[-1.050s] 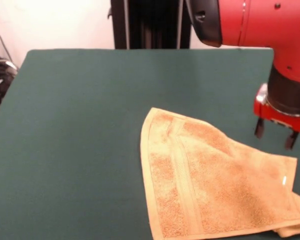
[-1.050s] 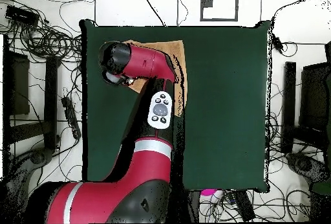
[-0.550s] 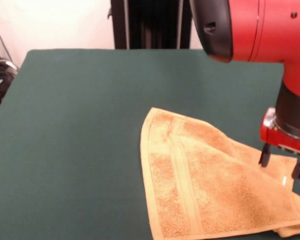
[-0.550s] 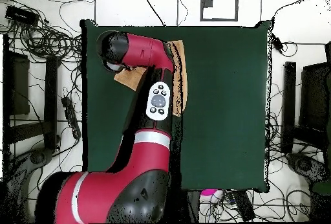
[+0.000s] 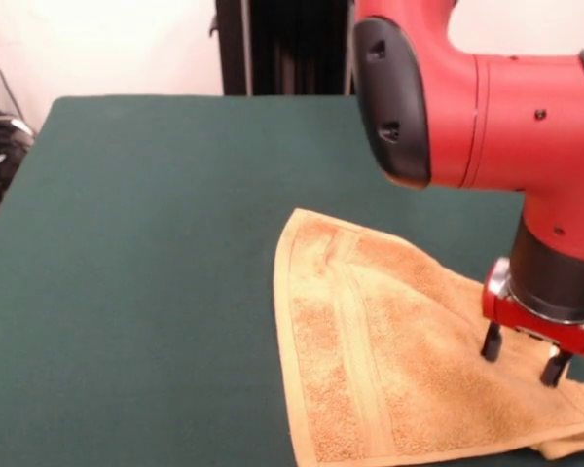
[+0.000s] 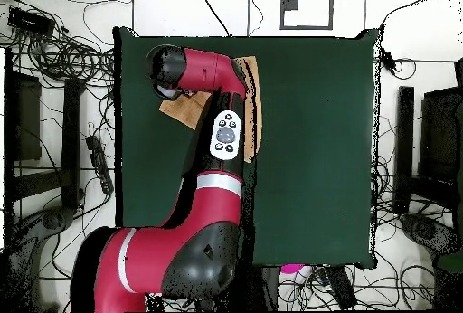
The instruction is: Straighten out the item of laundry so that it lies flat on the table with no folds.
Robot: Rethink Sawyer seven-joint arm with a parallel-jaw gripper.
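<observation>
Front view: orange-tan towel (image 5: 409, 365) lies on green table (image 5: 146, 253), toward 4-5 o'clock of frame, running off the bottom and right edges. Not flat: top-left corner rounded, w/ a crease running down from it alongside a woven border band. A doubled-over bit of cloth pokes out under the bottom edge at approx 4 o'clock, near the right frame edge. Border bands visible along left side and bottom hem. Small white tag partly visible behind the right finger.

Red/black arm (image 5: 487, 107) comes in from 1-2 o'clock and fills the upper right. Gripper (image 5: 522, 356) sits at 3-4 o'clock, over the right part of the towel. Two dark fingers (image 5: 491, 341) point down, spread apart w/ a clear gap, nothing between them. Tips look right at the towel surface; can't tell if touching or just above.

Overhead view: towel (image 6: 251, 92) is at approx 11-12 o'clock of the table (image 6: 316, 147), near the far edge, left of table centre. Mostly hidden under the arm (image 6: 212, 133); only a strip on the arm's right side plus a small patch at its left show. Arm reaches up from base at 6-7 o'clock; wrist end sits over the towel's left part. Gripper itself not visible here, hidden by the arm. Cables (image 6: 63, 65) on floor around the table at 9-10 o'clock.
</observation>
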